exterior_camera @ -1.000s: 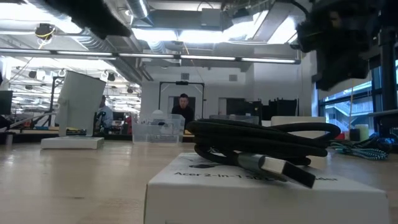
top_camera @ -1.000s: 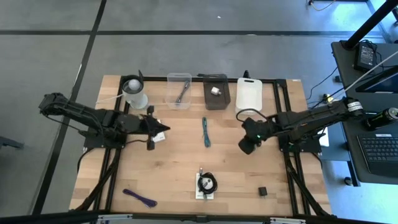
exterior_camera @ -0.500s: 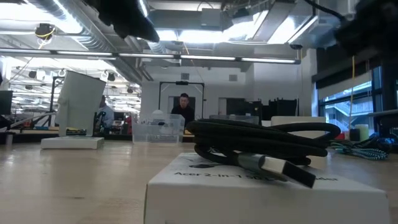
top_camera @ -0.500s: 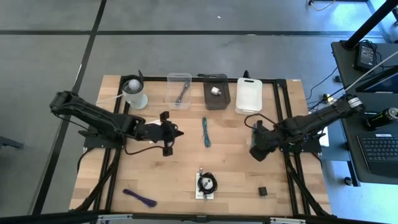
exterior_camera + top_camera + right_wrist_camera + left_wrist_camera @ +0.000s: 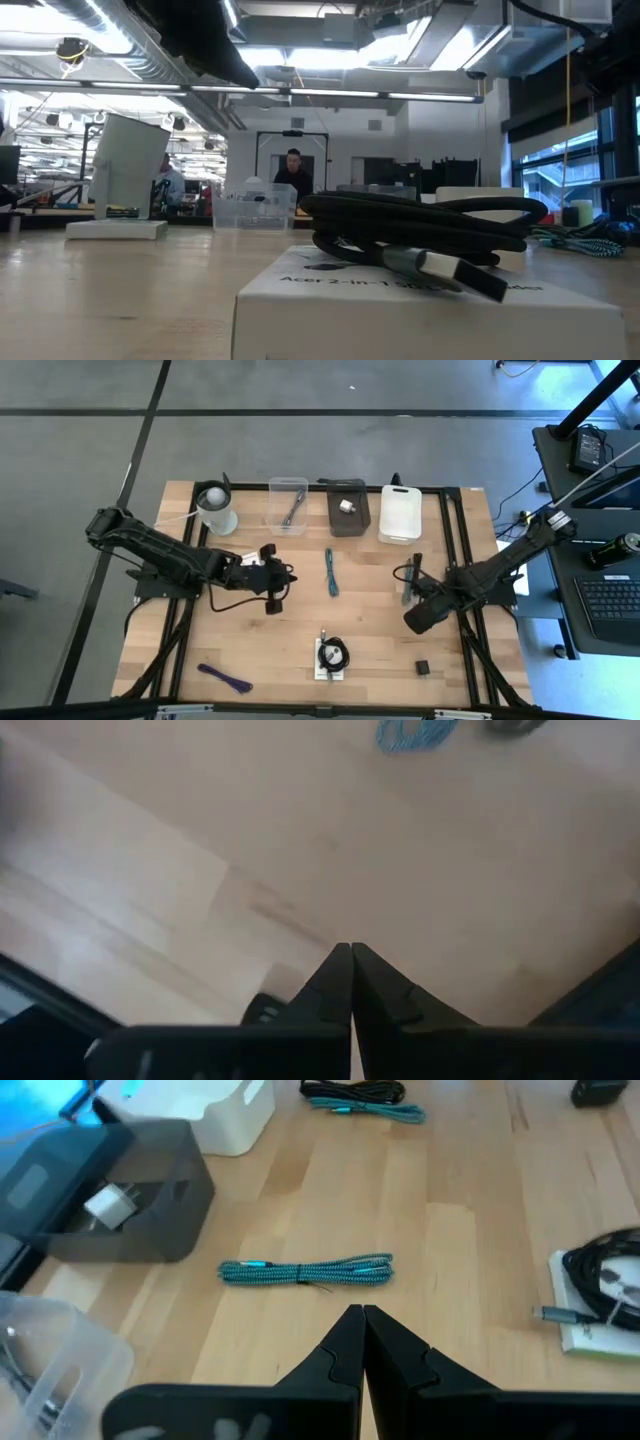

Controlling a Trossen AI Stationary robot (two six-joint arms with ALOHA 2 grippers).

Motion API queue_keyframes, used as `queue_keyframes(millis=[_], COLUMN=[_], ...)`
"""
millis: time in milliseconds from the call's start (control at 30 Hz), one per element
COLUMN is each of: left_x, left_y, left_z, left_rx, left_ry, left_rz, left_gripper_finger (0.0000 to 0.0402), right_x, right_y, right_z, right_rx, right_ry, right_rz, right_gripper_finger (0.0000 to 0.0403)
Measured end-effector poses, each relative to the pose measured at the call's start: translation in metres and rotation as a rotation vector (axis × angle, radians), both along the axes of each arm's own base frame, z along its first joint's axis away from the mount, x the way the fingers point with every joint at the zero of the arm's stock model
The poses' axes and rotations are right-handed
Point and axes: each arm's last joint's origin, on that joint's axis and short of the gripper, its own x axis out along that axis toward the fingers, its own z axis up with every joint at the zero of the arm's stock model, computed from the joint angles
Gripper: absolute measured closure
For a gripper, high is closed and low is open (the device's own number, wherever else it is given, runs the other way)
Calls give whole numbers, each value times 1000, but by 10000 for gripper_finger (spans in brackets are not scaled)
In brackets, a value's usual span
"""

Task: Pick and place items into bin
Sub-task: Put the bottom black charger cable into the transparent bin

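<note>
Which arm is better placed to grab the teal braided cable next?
Left, probably. The left gripper, shut and empty, sits just beside the teal braided cable and faces it; the right gripper is farther off.

"Acer 2-in-1" on white box (image 5: 420,300)

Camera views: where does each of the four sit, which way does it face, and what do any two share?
High: overhead, straight down on the table; both arms show.
Low: table height, level across a white box with a black coiled cable; arm parts overhead.
Left wrist: past the shut left gripper toward the teal cable.
Right wrist: past the shut right gripper at bare wood.
Shared: high and left wrist both show the teal cable.
</note>
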Motion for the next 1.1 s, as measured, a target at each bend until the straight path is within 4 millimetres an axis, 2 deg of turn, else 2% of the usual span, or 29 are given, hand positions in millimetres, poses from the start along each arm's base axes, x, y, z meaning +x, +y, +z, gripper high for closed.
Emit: queue_keyframes(millis=[100,233,400,533,633,733,833,1100], left_x=[-3,-18,-39,-36,-21,6,42,131], left_y=[-4,-3,2,1,-5,-13,-21,-45], left_z=[5,11,8,10,14,19,25,8], left_rx=[43,39,-77,-171,-154,-139,-128,-133], left_ry=[4,-24,-77,-95,-56,-8,42,247], left_rz=[-111,-188,-165,-122,-174,-176,-166,-187], left_gripper_finger=[399,400,399,400,400,400,400,397], right_x=[2,7,10,10,9,7,6,3], right_y=[6,9,8,8,7,6,5,3], right_z=[-1,-1,-3,-5,-5,-5,-6,-6], right_rx=[26,42,-18,-23,-35,-50,-65,-109], right_ry=[-8,-50,-92,-83,-66,-50,-44,-30], right_rz=[-52,-118,-143,-159,-166,-161,-157,-52], right_gripper_finger=[398,398,398,398,398,398,398,398])
